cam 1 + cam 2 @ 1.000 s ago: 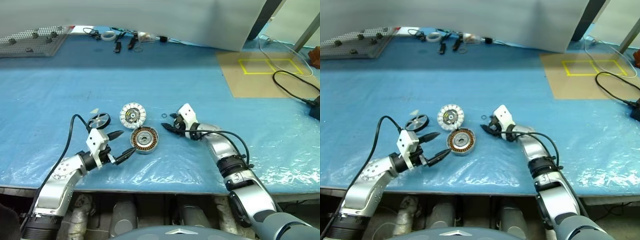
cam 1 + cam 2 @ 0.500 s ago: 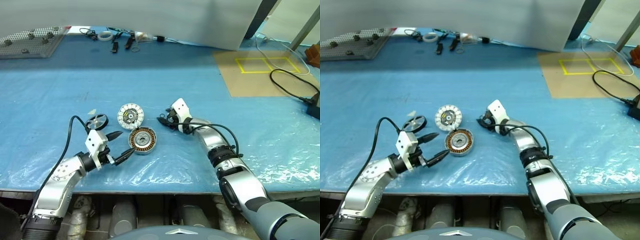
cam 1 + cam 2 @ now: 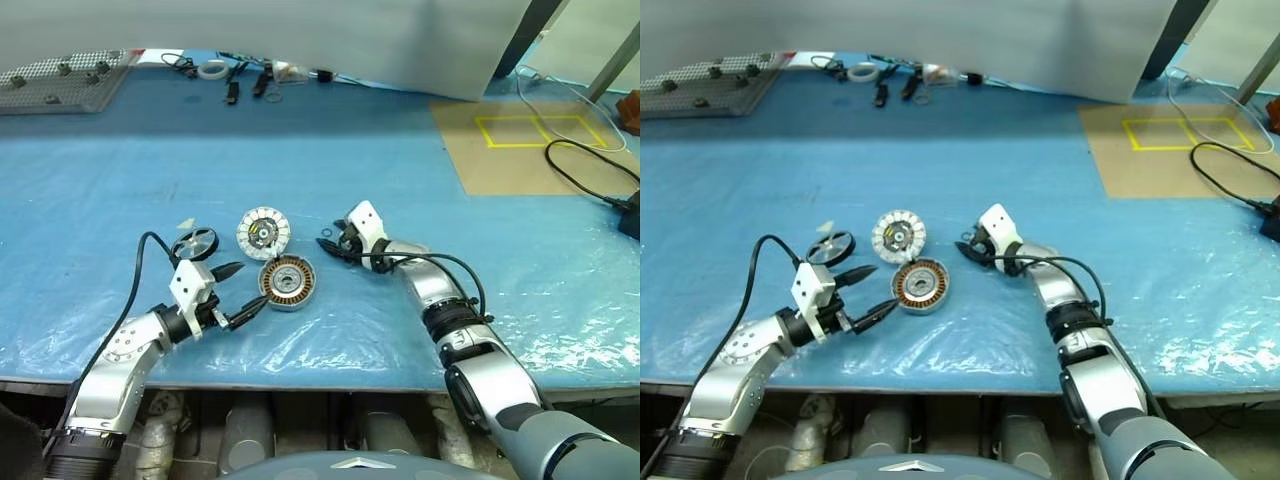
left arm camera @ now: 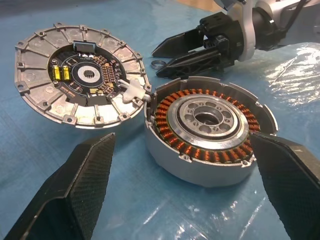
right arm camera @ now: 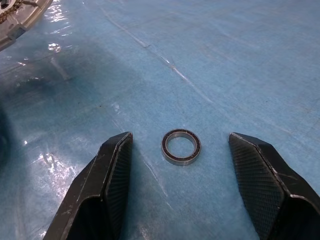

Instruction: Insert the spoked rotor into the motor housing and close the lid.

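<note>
I've got both arms out over the blue-covered bench (image 3: 420,190). My left end effector (image 3: 238,290) sits level with its two black fingers spread wide and nothing between them, tips just beside the motor housing (image 3: 287,281). From the left wrist, the housing (image 4: 207,130) lies framed between those fingers, copper windings ringed around its silver central hub, open side up.

Touching the housing's far edge is the lid (image 3: 264,232), propped at a tilt with its white segments and dark centre facing up; the wrist view shows its rim (image 4: 80,82) right against the can. The spoked rotor (image 3: 196,243) rests on the bench off to the lid's left, just beyond my left wrist, apart from both other discs.

My right end effector (image 3: 334,249) is angled slightly down toward the bench, just right of the lid and housing. Its fingers stand apart, gripping nothing. Between them in the right wrist view lies a small metal ring (image 5: 181,146), flat on the blue sheet, touching neither finger. Same ring (image 3: 329,232) shows from the head camera, just past the fingertips.
</note>
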